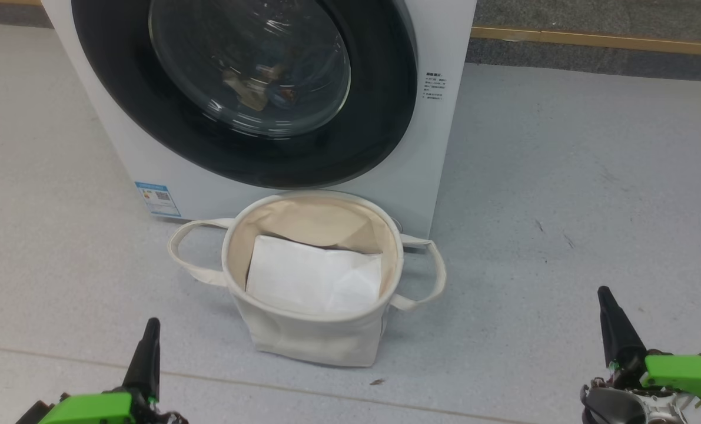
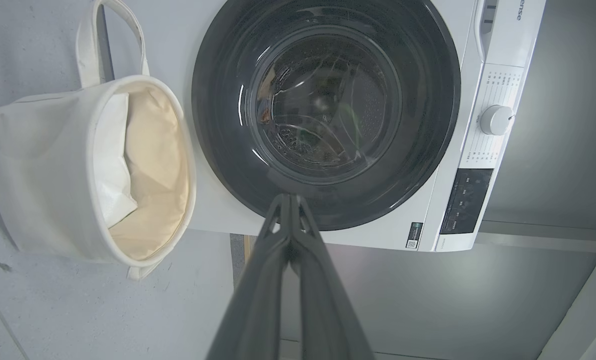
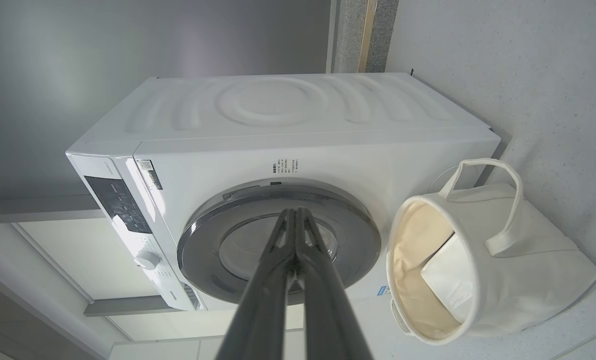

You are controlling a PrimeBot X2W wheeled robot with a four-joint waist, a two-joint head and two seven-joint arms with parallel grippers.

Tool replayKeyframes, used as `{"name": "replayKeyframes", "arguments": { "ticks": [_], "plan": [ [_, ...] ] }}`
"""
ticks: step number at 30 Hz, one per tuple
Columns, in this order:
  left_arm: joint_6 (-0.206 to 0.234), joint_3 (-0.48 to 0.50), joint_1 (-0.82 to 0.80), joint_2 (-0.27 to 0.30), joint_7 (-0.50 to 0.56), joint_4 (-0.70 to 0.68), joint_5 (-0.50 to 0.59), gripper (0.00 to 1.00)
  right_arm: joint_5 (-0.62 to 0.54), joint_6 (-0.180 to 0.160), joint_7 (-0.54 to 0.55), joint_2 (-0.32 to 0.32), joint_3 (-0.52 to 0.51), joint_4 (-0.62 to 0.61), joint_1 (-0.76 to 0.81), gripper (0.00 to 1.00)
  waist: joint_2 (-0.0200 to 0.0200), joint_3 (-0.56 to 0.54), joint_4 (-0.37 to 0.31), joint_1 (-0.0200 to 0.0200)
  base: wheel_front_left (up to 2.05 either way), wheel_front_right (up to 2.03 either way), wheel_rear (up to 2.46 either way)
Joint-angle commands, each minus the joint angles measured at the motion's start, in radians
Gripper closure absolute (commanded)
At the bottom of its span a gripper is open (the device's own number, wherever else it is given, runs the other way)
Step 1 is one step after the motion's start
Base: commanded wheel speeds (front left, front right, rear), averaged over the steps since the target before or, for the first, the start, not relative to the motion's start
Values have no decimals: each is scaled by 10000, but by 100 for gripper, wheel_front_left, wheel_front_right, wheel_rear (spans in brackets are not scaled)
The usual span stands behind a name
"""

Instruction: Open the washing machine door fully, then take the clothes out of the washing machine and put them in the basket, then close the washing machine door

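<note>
The white washing machine (image 1: 427, 153) stands ahead with its round black-ringed door (image 1: 374, 135) closed flat against the front. Through the glass bowl I make out blurred blue and brownish clothes (image 1: 262, 88) in the drum. The cream canvas basket (image 1: 315, 335) sits on the floor right in front of the machine, holding a flat white folded sheet (image 1: 312, 277). My left gripper (image 1: 150, 330) is at the lower left and my right gripper (image 1: 606, 297) at the lower right, both shut and empty, well back from the basket. In the left wrist view the door (image 2: 428, 165) and basket (image 2: 32, 175) lie beyond my gripper (image 2: 290, 200).
Grey speckled floor (image 1: 562, 194) spreads to the right and left of the machine. A wooden skirting strip (image 1: 591, 40) runs along the wall behind. The control panel with a white dial (image 2: 495, 120) sits along the machine's top edge.
</note>
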Motion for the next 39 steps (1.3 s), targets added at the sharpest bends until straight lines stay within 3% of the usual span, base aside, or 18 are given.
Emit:
{"name": "replayKeyframes", "arguments": {
  "ticks": [1, 39],
  "plan": [
    [-71, 329, -241, 144, 79, -369, -34, 100, 59, 2, 73, -96, 196, -372, -146, 100, 0, 0, 0, 0, 0, 0, 0],
    [-71, 329, -241, 144, 79, -369, -34, 100, 59, 2, 73, -96, 196, -372, -146, 100, 0, 0, 0, 0, 0, 0, 0]
  ]
}}
